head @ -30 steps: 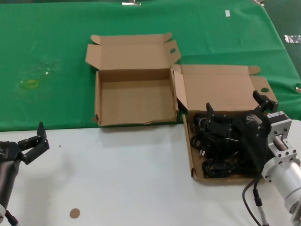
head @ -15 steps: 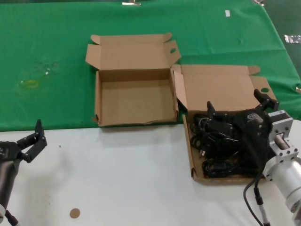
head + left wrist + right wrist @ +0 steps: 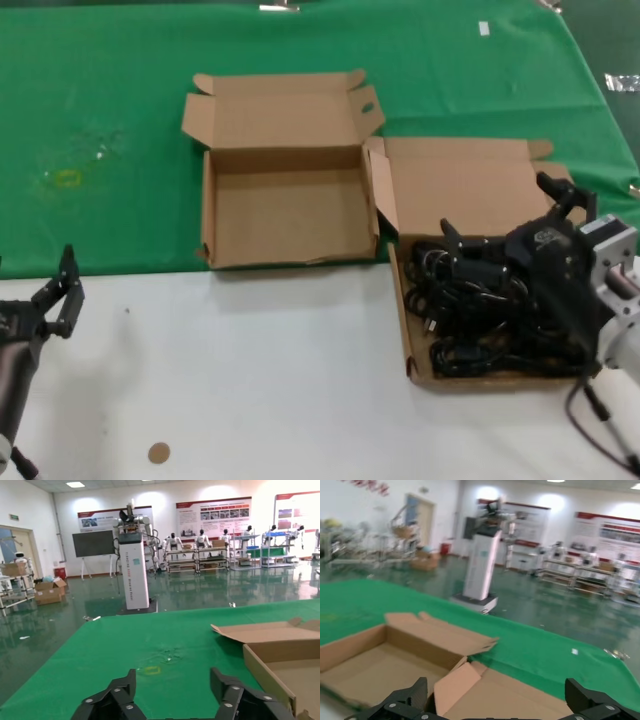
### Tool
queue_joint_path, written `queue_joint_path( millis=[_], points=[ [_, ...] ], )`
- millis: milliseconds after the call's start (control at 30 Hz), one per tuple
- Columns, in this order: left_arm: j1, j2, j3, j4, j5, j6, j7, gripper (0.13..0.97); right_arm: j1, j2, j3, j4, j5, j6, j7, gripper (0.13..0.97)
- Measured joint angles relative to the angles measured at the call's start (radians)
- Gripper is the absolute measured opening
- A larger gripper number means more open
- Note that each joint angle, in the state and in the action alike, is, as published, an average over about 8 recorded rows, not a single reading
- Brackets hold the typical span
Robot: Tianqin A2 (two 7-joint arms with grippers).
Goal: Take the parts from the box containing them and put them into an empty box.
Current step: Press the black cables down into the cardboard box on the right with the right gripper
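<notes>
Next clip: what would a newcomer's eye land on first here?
Probably the black tangle of cords filling the right-hand box, with the right end effector open just above them. Beside it, on the green cloth, the empty box lies open. The left end effector hangs open at the table's left edge, away from both boxes.

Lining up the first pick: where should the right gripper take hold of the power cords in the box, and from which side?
Grip a wound coil bundle, not a plug, in the pile of power cords. Come from straight above: the box containing them has walls all round and its lid stands behind, so only the top is free. The right gripper hangs open over it, angled; the nearer coils look the least tangled.
</notes>
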State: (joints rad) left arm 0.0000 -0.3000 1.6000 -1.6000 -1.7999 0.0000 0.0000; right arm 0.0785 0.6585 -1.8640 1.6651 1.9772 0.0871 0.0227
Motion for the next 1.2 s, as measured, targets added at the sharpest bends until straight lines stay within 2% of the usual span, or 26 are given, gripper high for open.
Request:
queue_joint_path(
  millis=[200, 267, 333, 533, 667, 833, 900, 1033, 1200],
  points=[
    [0.0, 0.0, 0.0, 0.0, 0.0, 0.0, 0.0, 0.46, 0.078, 0.257, -0.159, 0.035, 0.091, -0.027, 0.043, 0.966],
    [0.0, 0.0, 0.0, 0.0, 0.0, 0.0, 0.0, 0.46, 0.114, 0.34, -0.213, 0.043, 0.095, -0.06, 0.078, 0.966],
    [0.0, 0.0, 0.0, 0.0, 0.0, 0.0, 0.0, 0.46, 0.153, 0.417, -0.26, 0.049, 0.077, -0.106, 0.128, 0.966],
    [0.0, 0.0, 0.0, 0.0, 0.0, 0.0, 0.0, 0.329, 0.242, 0.564, -0.316, 0.062, -0.066, -0.301, 0.299, 0.966],
    [0.0, 0.0, 0.0, 0.0, 0.0, 0.0, 0.0, 0.272, 0.283, 0.595, -0.3, 0.061, -0.166, -0.45, 0.366, 0.966],
    [0.0, 0.0, 0.0, 0.0, 0.0, 0.0, 0.0, 0.208, 0.337, 0.586, -0.277, 0.04, -0.266, -0.649, 0.381, 0.966],
    [0.0, 0.0, 0.0, 0.0, 0.0, 0.0, 0.0, 0.183, 0.36, 0.571, -0.271, 0.027, -0.303, -0.724, 0.373, 0.966],
    [0.0, 0.0, 0.0, 0.0, 0.0, 0.0, 0.0, 0.183, 0.406, 0.52, -0.266, -0.008, -0.382, -0.846, 0.354, 0.966],
    [0.0, 0.0, 0.0, 0.0, 0.0, 0.0, 0.0, 0.163, 0.464, 0.428, -0.264, -0.074, -0.479, -0.93, 0.336, 0.966]
  ],
)
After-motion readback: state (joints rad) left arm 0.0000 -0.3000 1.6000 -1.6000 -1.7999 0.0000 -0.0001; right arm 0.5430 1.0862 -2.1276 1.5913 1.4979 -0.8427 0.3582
